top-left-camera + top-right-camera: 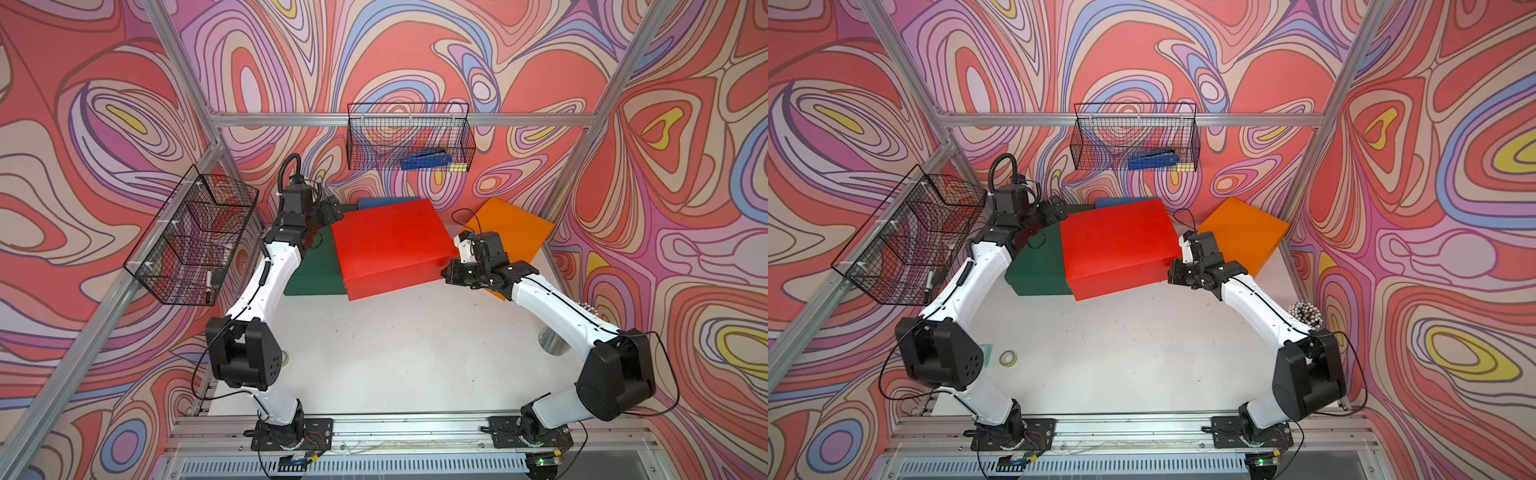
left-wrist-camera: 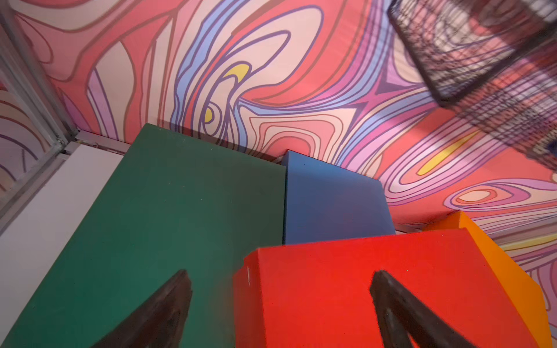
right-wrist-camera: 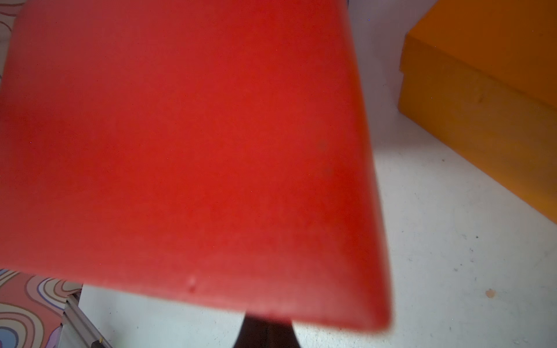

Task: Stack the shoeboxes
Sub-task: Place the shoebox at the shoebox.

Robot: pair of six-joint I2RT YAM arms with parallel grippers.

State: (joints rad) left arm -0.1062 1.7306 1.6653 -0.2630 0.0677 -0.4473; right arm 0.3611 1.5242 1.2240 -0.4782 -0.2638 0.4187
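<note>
**Red box** (image 1: 390, 245): centre of the frame in both top views. It is laid askew over the green box (image 1: 316, 274) and the blue box (image 1: 380, 202), with its right part overhanging the table (image 1: 395, 353). It is judged mid-placement, with the skew not yet squared.

**Orange box** (image 1: 515, 226): right of centre, set apart on the table and not stacked.

**Left gripper** (image 1: 334, 212): jaws spread wide, nothing held. It is poised at the red box's upper-left corner, probably to steady or nudge it.

**Right gripper** (image 1: 449, 274): fingers closed together with nothing between them. It is set at the red box's right end, apparently as a pusher.

**Left wrist view:** the blue box's top is shown just beside the green one. Only a blue sliver is given in the top views.

**Right wrist view:** the closed gripper (image 3: 265, 331) is seen tucked beneath the red edge. Contact cannot be confirmed.
</note>
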